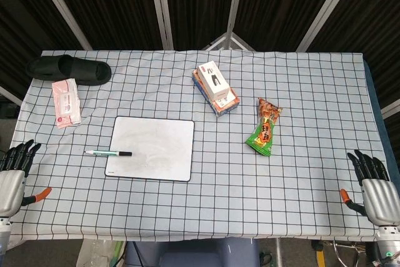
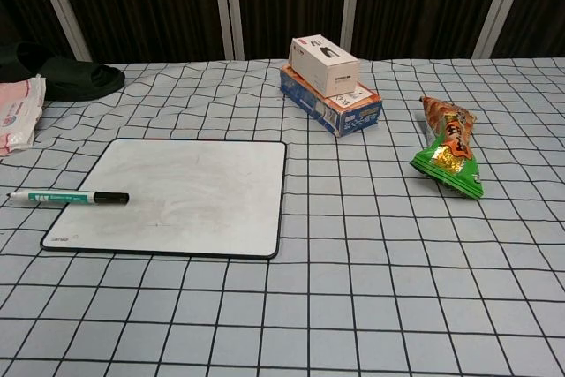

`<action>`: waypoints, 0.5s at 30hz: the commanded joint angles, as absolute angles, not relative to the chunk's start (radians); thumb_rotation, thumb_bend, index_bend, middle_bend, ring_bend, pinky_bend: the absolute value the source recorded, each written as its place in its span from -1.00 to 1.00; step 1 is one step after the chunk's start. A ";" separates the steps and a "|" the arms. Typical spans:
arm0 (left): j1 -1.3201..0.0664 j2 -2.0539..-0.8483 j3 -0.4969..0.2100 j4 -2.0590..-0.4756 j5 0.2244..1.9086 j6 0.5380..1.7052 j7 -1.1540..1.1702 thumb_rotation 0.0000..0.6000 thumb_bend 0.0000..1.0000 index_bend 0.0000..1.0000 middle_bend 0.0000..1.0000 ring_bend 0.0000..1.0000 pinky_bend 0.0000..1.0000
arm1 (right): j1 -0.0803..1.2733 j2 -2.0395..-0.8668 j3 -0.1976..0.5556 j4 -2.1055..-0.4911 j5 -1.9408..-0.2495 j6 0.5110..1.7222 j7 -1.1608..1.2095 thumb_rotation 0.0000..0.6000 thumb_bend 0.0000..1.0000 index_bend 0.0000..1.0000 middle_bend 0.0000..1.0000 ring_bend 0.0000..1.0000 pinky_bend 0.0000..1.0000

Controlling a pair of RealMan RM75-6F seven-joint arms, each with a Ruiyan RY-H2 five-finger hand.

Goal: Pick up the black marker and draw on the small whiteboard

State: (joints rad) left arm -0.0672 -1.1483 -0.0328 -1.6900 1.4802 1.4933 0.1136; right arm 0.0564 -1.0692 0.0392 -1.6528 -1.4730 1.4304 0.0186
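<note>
the slim marker with a white-and-green barrel and a black cap (image 2: 69, 197) lies flat in front of me, its capped end resting on the left edge of the small white rectangular whiteboard with a thin black frame (image 2: 181, 197) and the rest of its barrel sticking out to the left onto the cloth. its black cap points toward the board's middle. i see faint grey smudges on the board's surface and a tiny bit of print in its near left corner that i can't read. the board sits flat on the bench covered in a pale grid-checked cloth (image 2: 371, 306), on the left half.

beyond the board, near the middle of the far side, a white box with a dark picture on it is stacked on a blue and orange carton (image 2: 331, 99). to the right of that lies a green and orange snack packet (image 2: 450, 149), well apart from the board. at the far left corner i see a black slipper (image 1: 69, 68), and just beside it on the near side a pink and white pack (image 1: 65, 102).

my left robot hand (image 1: 14, 176) sits at the near left edge of the bench, fingers spread apart and holding nothing. my right robot hand (image 1: 374, 189) sits at the near right edge, likewise spread and empty. both are well apart from the marker.
</note>
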 commanded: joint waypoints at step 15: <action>-0.086 -1.152 -0.032 -1.683 1.475 1.458 0.135 1.00 -0.84 -1.00 -1.00 -1.00 -1.00 | 0.051 -1.066 0.036 -1.655 -1.477 1.437 0.024 1.00 -0.29 -1.00 -1.00 -1.00 -1.00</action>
State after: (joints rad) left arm -0.0791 -1.1503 -0.0286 -1.6863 1.4811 1.4673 0.1314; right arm 0.0511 -1.0654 0.0368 -1.6548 -1.4768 1.4378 0.0247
